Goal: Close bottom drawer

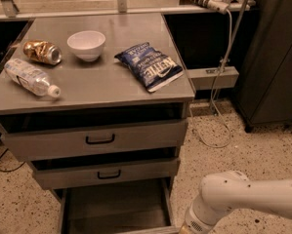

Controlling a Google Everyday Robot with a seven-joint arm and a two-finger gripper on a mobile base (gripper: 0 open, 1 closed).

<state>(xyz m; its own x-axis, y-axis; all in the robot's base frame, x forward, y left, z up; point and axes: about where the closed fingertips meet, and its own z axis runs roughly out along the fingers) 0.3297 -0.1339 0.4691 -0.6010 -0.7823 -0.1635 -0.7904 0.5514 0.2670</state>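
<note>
1. The bottom drawer (114, 206) stands pulled far out from the foot of the table (106, 89). Its dark inside is open to my view and its front panel lies at the lower edge of what I see, so it wants a push inward.
2. My arm (243, 196) hangs low by the table's front right corner, just beside the drawer's right side. I judge it sits there to get in front of the panel.
3. The claw runs out of view below the arm's end, so I cannot tell whether it is apart or together.
4. The middle drawer (106, 173) and top drawer (99, 139) sit above, with their black handles facing me. Neither needs touching.
5. On the table's top are a white bowl (86, 44) toward the back, a crushed can (42, 52) and a lying water bottle (31, 77) at the left, and a blue chip bag (150, 66) at the right. A gentle push should leave them unshaken.
6. The table is grey metal and the floor (243, 150) around it is speckled. A white cable (222, 82) trails down to the table's right, before a dark cabinet (277, 57).
</note>
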